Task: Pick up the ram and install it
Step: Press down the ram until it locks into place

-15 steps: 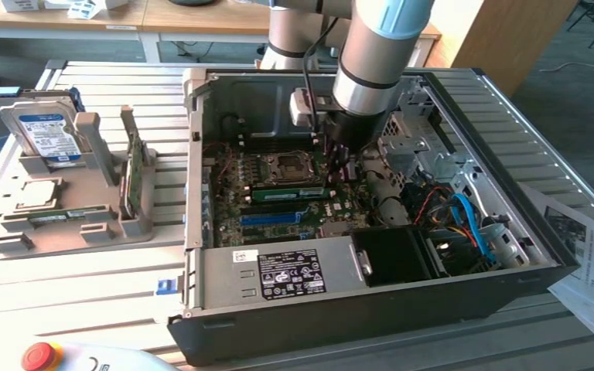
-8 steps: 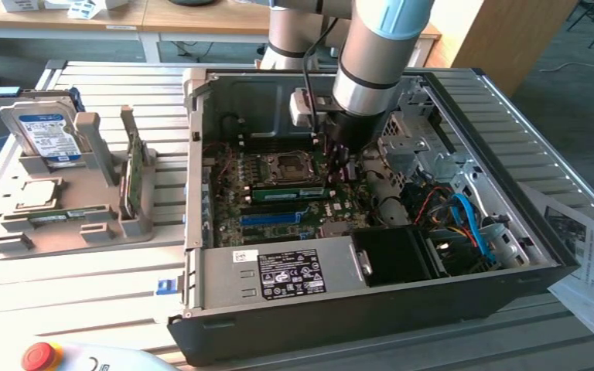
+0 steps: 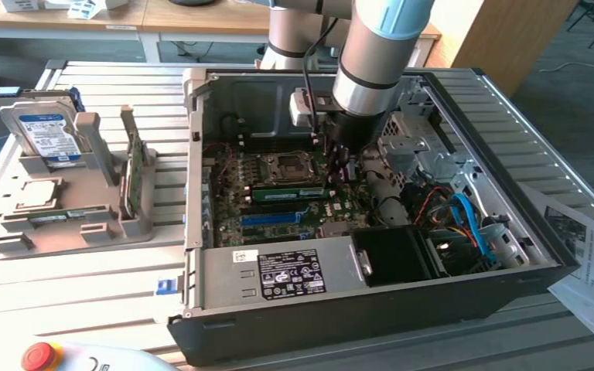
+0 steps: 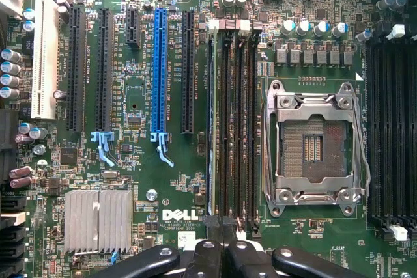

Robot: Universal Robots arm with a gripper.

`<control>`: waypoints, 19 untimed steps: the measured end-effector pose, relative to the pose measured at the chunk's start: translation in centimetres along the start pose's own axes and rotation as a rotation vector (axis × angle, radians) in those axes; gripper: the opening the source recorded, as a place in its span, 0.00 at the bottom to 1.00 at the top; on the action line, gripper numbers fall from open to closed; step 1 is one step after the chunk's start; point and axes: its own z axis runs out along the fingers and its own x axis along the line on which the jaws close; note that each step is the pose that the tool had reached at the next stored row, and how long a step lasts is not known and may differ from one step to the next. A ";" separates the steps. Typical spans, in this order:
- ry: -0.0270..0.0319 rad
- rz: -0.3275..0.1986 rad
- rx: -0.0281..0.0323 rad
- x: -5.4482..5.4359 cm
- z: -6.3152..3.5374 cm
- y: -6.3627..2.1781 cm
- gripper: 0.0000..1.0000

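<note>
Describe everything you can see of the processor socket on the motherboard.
The processor socket is a square silver metal frame lying flat on the green motherboard, with screws at its corners and a thin wire lever along its edge. It holds no chip: a field of dull gold contacts shows inside, with a small dark gap in the middle. It sits between two banks of black memory slots, inside the open computer case. Nothing rests on it.

Glossy green circuit board (image 4: 169, 180) with ribbed bare-metal heatsink (image 4: 98, 221), shiny steel processor socket frame (image 4: 317, 144), matt dark sheet-metal computer case (image 3: 380, 305), matt grey plastic tray (image 3: 70, 224), slatted pale metal desk (image 3: 70, 286), smooth glossy arm (image 3: 380, 54).
</note>
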 end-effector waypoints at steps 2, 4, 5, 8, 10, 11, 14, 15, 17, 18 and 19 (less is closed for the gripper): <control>0.0000 0.000 0.0000 0.0 0.00 0.00 0.10; 0.0002 0.000 0.0000 0.0 0.01 0.00 0.10; 0.0001 0.000 0.0000 0.0 0.02 0.00 0.10; 0.0001 0.000 0.0000 0.0 0.04 0.00 0.10; 0.0001 0.000 0.0000 0.0 0.04 0.00 0.10; 0.0001 0.000 0.0000 0.0 0.05 0.00 0.10; 0.0001 0.000 0.0000 0.0 0.06 0.00 0.10; 0.0000 0.000 0.0000 0.0 0.07 0.00 0.10; 0.0001 0.000 0.0000 0.0 0.10 0.00 0.10; 0.0002 0.000 0.0000 0.0 0.11 0.00 0.10; 0.0002 0.000 -0.0001 0.0 0.11 0.00 0.10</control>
